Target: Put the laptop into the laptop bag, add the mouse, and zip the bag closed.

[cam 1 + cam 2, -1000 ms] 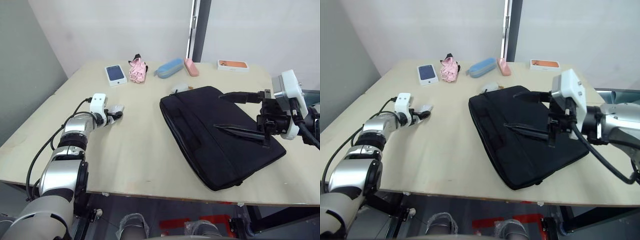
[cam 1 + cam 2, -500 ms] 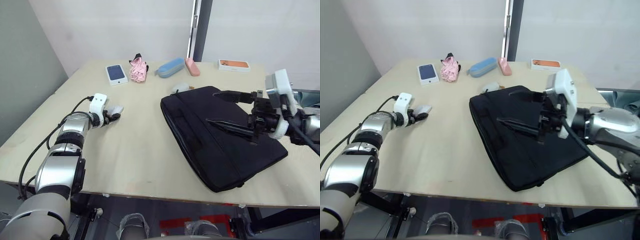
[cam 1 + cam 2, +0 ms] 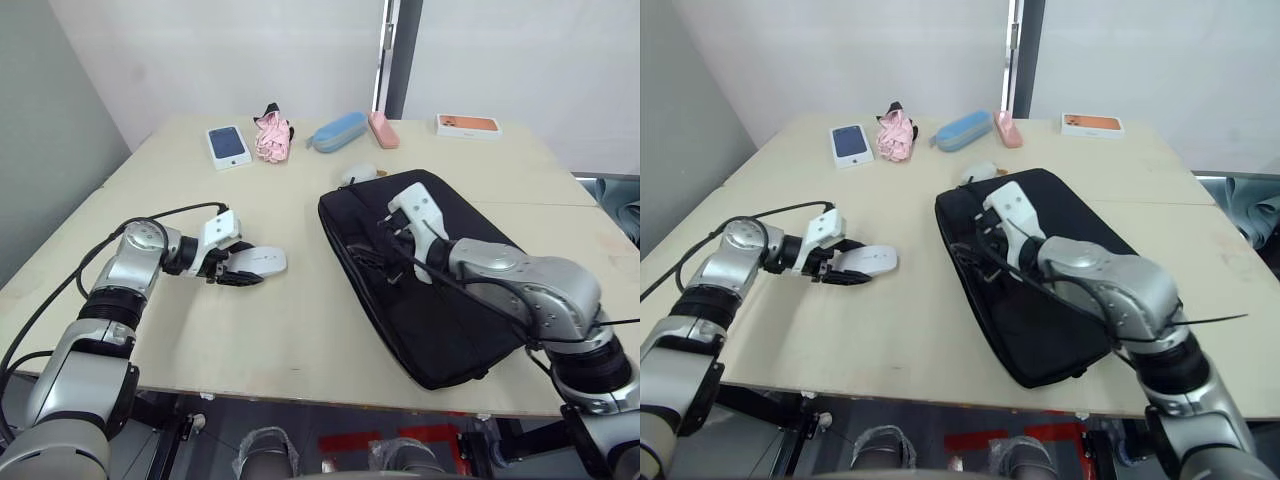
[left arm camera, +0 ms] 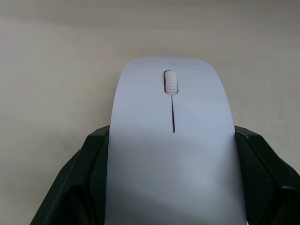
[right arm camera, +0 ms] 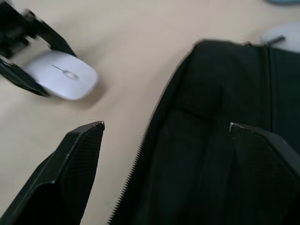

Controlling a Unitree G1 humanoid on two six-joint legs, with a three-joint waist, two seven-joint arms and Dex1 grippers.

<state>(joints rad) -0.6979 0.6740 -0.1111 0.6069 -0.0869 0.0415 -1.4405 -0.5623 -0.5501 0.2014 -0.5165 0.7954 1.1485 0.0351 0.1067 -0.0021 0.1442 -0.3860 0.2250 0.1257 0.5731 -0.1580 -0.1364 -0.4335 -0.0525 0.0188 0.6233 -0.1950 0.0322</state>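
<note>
I'm seeing the mouse (image 4: 171, 140) clamped in my left gripper (image 3: 238, 270): it's a flat, glossy white oval with a ridged scroll wheel and a thin centre seam, and the two black textured fingers (image 4: 86, 178) are pressing on its two long sides, spread just wide enough to take its width. It's sitting low over the pale wood table (image 3: 300, 310), just left of the laptop bag (image 3: 440, 290) but not touching it; whether it's resting on the surface or just above it I can't tell. The bag is lying flat, a big black woven-fabric rectangle turned at an angle, with the zipper teeth running along its left long edge in the right wrist view. My right gripper (image 5: 164, 136) is hovering over that edge with its fingers (image 5: 70, 168) spread wide apart, gripping nothing. The right arm is covering the bag's middle, so I can't make out the handles properly. A rounded white object (image 3: 358, 176) is peeking out at the bag's far corner, partly hidden. Along the far edge I'm seeing a white box with a blue top (image 3: 228, 146), a crumpled pink cloth (image 3: 272, 137), a blue oblong case (image 3: 338, 132), a small pink block (image 3: 383, 132) and an orange-topped box (image 3: 467, 125).
</note>
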